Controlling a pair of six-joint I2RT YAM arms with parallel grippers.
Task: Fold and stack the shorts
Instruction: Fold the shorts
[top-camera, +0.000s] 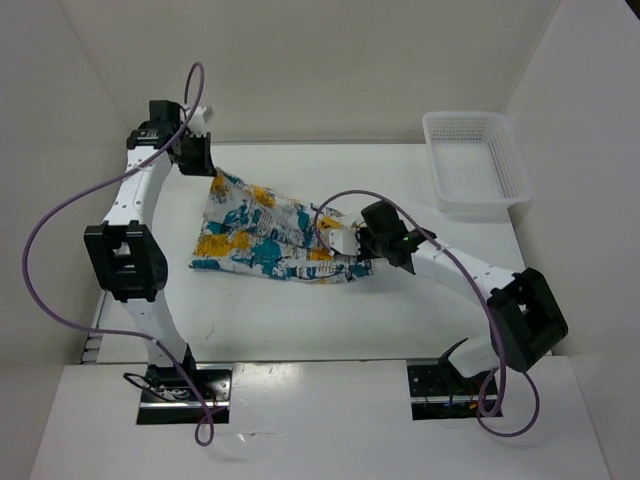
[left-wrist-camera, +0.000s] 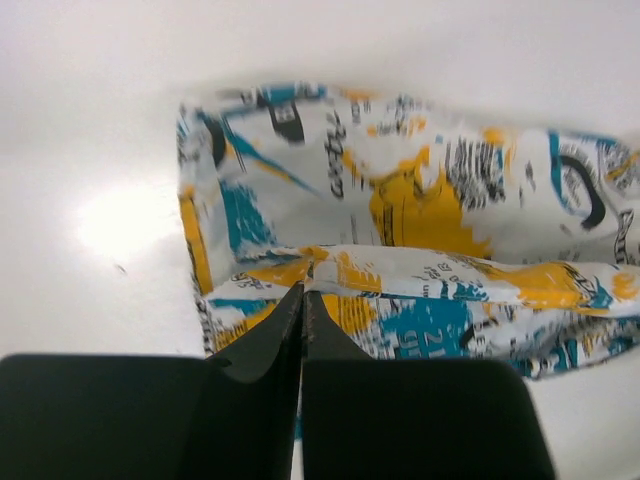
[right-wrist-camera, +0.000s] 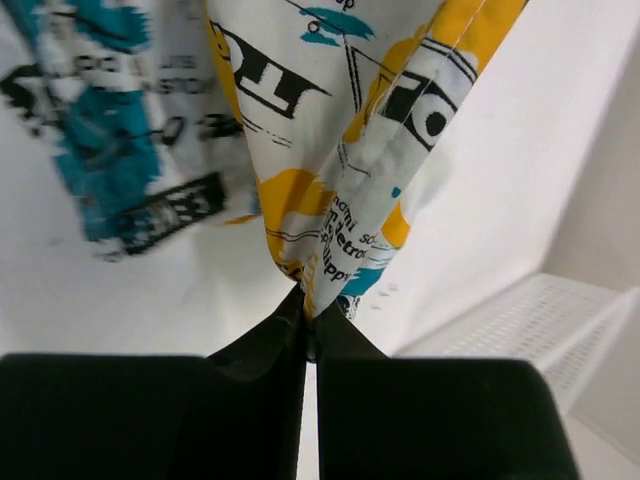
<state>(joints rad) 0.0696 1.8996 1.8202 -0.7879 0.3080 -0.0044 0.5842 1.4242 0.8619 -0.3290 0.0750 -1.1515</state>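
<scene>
At the left, the left pincer (left-wrist-camera: 304, 300) is seen pressed together, with an edge of the shorts (top-camera: 270, 235) pinched between its tips. The shorts are held over the middle of the white surface (top-camera: 300, 320) and are stretched between the two arms. At their right end, a bunched fold is pinched by the right pincer (right-wrist-camera: 308, 310), whose tips are closed on the cloth. Farther right, at the far corner, a white mesh basket (top-camera: 484, 204) is set well apart from the shorts; only its own mesh floor is seen inside.
</scene>
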